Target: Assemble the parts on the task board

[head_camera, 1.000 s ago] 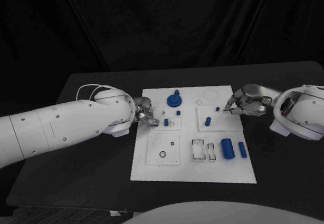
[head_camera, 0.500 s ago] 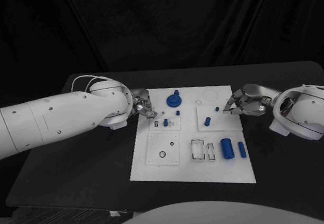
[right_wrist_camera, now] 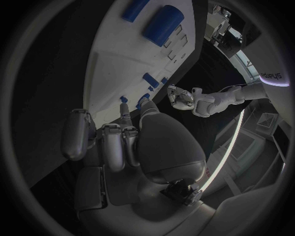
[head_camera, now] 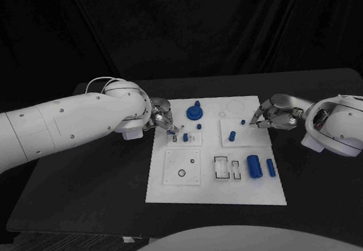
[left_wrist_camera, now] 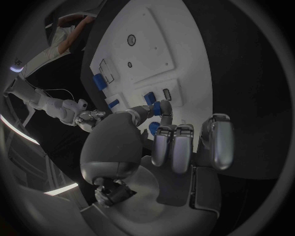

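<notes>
Board point(head_camera: 177, 188) taken as landmark: the white plate lies mid-table on the black table point(head_camera: 84, 187).

Nearest edge of the board: a large blue cylinder point(head_camera: 254, 166) and a slimmer blue pin point(head_camera: 272, 167) are seen lying side by side, just beside two small rectangular slots point(head_camera: 229, 167). A square panel with a small ring point(head_camera: 181, 173) is set toward the board's left side.

Middle of the board: a short blue peg point(head_camera: 233, 136) is seated in the right-hand square panel; a smaller blue piece point(head_camera: 185, 137) stands in the left-hand block.

Far part of the board: a blue knob-like part point(head_camera: 195, 110) is noted, with a faint circle outline just beside it.

Left hand point(head_camera: 164, 123): held at the board's left edge, level with the small blue piece. In the wrist view a small blue part point(left_wrist_camera: 158, 108) is seen pinched between thumb and a fingertip, the other fingers point(left_wrist_camera: 175, 147) lying together alongside. Over the last second this hand has been raised and drawn slightly away from the left-hand block, arm lifting with it. Judged: a part was picked or is being repositioned for insertion, not yet seated.

Right hand point(head_camera: 271, 117): unchanged at the board's right edge, fingertips close together near a small blue piece point(head_camera: 243, 121); whether that piece is held cannot be told.
</notes>
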`<state>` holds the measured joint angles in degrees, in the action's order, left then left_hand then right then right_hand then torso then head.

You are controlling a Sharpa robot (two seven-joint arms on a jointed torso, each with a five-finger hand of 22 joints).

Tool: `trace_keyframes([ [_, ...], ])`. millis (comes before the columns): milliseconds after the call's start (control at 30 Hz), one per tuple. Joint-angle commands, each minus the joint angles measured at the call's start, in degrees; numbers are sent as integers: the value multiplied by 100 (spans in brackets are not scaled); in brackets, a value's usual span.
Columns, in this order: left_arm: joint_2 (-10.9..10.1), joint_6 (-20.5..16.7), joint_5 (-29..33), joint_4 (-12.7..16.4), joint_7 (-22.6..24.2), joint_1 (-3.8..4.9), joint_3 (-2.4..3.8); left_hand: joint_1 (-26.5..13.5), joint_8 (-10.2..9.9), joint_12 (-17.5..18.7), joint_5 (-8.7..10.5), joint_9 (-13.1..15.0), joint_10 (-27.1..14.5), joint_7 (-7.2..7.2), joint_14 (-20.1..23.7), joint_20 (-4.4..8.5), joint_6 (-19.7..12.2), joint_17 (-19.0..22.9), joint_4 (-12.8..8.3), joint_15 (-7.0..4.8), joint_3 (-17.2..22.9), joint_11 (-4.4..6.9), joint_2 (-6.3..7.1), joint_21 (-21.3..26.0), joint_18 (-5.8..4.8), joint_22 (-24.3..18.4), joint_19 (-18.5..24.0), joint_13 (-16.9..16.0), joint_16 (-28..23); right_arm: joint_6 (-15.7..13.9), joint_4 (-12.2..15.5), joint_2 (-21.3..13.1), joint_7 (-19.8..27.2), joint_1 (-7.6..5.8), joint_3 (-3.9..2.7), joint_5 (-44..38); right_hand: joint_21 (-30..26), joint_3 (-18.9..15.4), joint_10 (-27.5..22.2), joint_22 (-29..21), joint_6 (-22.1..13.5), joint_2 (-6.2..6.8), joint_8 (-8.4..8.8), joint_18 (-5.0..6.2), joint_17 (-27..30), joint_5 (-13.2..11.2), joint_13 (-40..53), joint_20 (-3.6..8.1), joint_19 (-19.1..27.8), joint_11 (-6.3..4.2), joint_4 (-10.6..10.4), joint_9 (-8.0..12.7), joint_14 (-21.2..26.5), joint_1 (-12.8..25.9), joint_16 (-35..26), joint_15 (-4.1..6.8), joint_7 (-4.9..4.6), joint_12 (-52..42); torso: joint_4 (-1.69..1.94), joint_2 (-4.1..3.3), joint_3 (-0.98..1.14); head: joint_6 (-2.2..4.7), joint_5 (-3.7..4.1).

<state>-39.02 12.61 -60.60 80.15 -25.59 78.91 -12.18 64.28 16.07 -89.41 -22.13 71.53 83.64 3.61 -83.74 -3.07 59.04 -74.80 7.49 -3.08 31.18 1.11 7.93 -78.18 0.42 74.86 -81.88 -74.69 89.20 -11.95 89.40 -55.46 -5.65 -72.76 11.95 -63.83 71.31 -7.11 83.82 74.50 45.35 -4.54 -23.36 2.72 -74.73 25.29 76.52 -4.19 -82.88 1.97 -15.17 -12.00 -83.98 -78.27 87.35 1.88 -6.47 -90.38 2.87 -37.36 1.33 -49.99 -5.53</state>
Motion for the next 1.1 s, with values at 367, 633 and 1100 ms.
trace_keyframes([
  [367,208,344,74,-163,-294,16,5,9,-161,-59,126,156,636,-133,-626,10,-192,-1520,-171,-39,572,5,31,42,269,1101,66,-1531,80,-64,19,2,-28,13,-3,-6,-140,52,618,961,-12,-128,-92,164,-1174,87,1348,-2,46,3,21,-15,-479,-234,-119,6,-11,38,-1,-8,-6,-1,-5],
  [633,241,287,-33,-194,-401,-2,5,-59,-176,-59,144,133,636,-126,-626,2,-177,-1520,-121,-31,441,-4,-26,43,270,1100,66,-1531,80,-53,19,5,-28,13,-3,-6,-140,52,618,961,-12,-128,-92,164,-1174,87,1348,-2,46,3,21,-15,-479,-234,-119,6,-11,38,-4,-6,-8,-1,-18],
  [1100,296,254,-52,-220,-428,-87,4,-118,-246,-59,250,66,636,-113,-626,-10,-193,-1520,-64,-20,157,-16,-128,60,275,1094,78,-1531,80,-45,26,4,-36,14,-3,-6,-143,56,618,961,-12,-127,-92,164,-1174,101,1348,-2,47,2,23,-14,-479,-242,-120,6,-10,38,6,-6,-4,-1,0],
])
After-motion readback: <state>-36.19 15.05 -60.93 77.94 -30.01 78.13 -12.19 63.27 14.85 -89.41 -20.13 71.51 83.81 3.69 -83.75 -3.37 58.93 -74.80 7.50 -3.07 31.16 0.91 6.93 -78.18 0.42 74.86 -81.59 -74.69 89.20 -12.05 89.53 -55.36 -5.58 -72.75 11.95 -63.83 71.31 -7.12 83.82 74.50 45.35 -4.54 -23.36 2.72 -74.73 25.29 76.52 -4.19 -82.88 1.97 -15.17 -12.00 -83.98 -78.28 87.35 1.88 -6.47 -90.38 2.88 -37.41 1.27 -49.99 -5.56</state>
